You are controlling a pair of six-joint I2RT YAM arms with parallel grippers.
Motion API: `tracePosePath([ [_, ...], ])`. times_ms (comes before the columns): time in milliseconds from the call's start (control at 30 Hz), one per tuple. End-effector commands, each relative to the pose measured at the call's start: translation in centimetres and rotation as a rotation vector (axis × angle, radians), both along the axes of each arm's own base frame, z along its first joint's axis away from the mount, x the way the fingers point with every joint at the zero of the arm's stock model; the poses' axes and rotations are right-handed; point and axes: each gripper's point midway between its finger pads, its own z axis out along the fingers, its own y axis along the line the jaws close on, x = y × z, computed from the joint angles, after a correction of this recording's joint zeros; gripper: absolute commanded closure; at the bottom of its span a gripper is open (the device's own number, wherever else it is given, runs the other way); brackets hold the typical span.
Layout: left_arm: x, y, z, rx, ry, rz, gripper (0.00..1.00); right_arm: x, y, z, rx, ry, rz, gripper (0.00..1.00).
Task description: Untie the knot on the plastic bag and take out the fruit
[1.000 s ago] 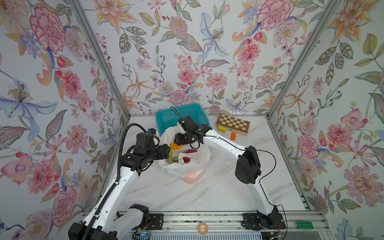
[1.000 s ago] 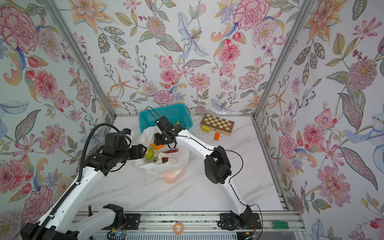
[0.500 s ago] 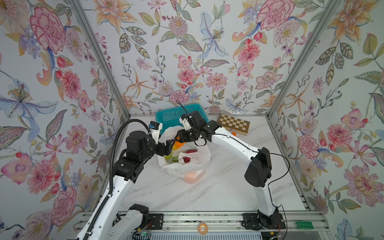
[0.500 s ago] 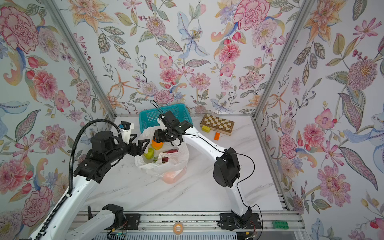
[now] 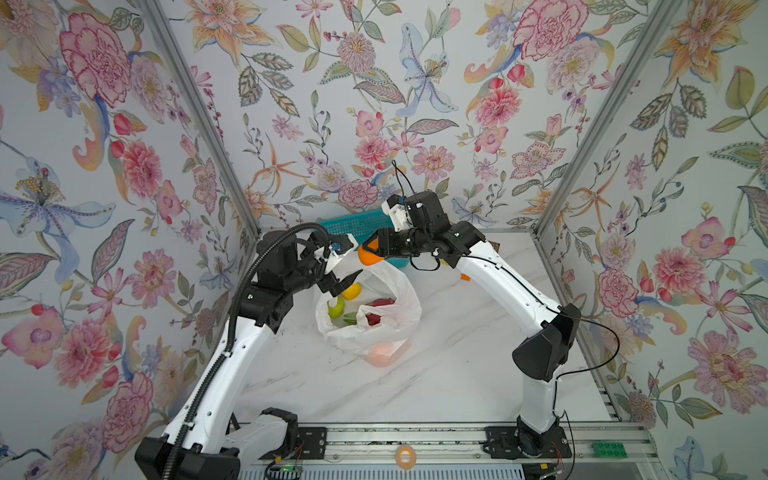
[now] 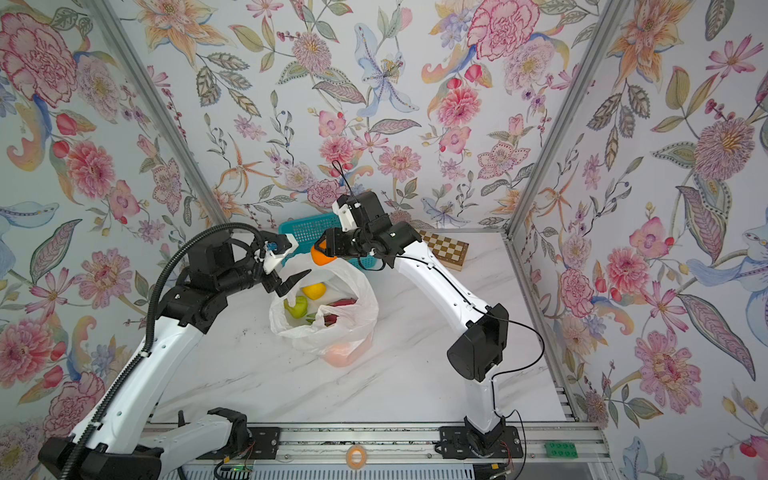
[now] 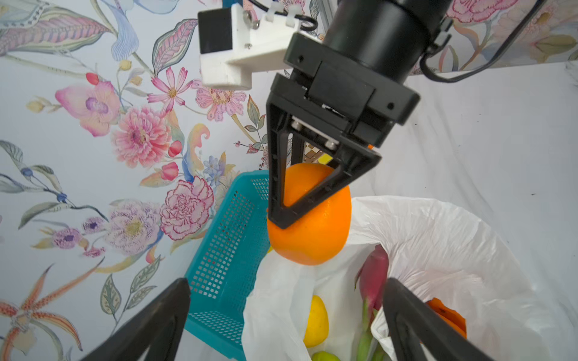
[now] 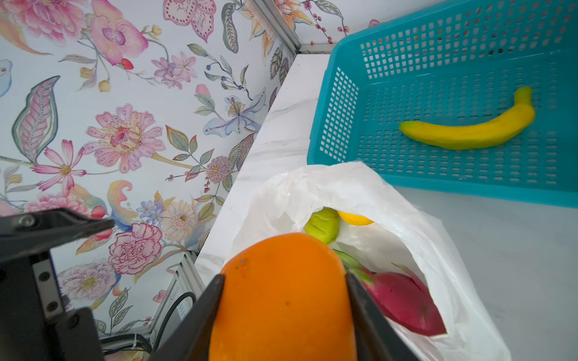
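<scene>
The plastic bag (image 5: 376,328) lies on the marble table with its mouth wide open; the knot is out of view. My right gripper (image 5: 368,250) is shut on an orange (image 5: 369,257), held above the bag's far rim, next to the basket. In the right wrist view the orange (image 8: 281,297) fills the gap between the fingers. My left gripper (image 5: 347,282) hangs open over the bag's left rim, holding nothing. Inside the bag lie more fruit: a yellow one (image 5: 352,291), a green one (image 5: 336,308), a dragon fruit (image 5: 376,318), and an orange (image 5: 380,355) showing through the plastic.
A teal basket (image 5: 353,224) stands against the back wall just behind the bag, with a yellow banana (image 8: 469,131) in it. A checkerboard (image 6: 444,247) lies at the back right. The left wall is close to my left arm.
My right gripper has lifted the orange up out of the bag towards the basket. My left gripper has opened wider and risen off the bag's left rim.
</scene>
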Motion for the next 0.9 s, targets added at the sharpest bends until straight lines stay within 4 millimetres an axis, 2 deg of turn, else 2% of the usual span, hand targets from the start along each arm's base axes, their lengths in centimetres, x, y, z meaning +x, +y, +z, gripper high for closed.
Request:
tracePosePath([
  [0, 0.3, -1.1, 0.0, 0.118, -0.055, -0.112, 0.02, -1.2, 0.1, 3.6, 0.088, -0.006, 0.035, 0.58],
  [300, 2.7, -2.5, -0.3, 0.151, -0.063, -0.176, 0.15, -1.4, 0.9, 6.1, 0.180, -0.010, 0.049, 0.58],
  [400, 3.2, -3.1, -0.1, 0.147, -0.066, -0.195, 0.29, -1.4, 1.0, 6.3, 0.195, -0.003, 0.052, 0.58],
  [500, 3.7, -3.7, -0.1, 0.143, -0.077, -0.208, 0.36, -1.5, 1.2, 6.5, 0.204, -0.002, 0.062, 0.58],
  [567, 4.0, -4.1, -0.2, 0.142, -0.080, -0.217, 0.36, -1.3, 1.2, 6.6, 0.209, -0.010, 0.058, 0.58],
  [700, 4.2, -4.8, -0.4, 0.141, -0.074, -0.235, 0.15, -0.3, 0.6, 7.1, 0.216, -0.027, 0.016, 0.58],
  [767, 4.3, -4.9, -0.6, 0.146, -0.073, -0.239, 0.13, 0.1, 0.3, 7.4, 0.229, -0.026, 0.005, 0.59],
  [867, 4.4, -5.2, -0.8, 0.151, -0.073, -0.246, 0.14, 0.4, 0.2, 7.4, 0.235, -0.026, 0.003, 0.59],
])
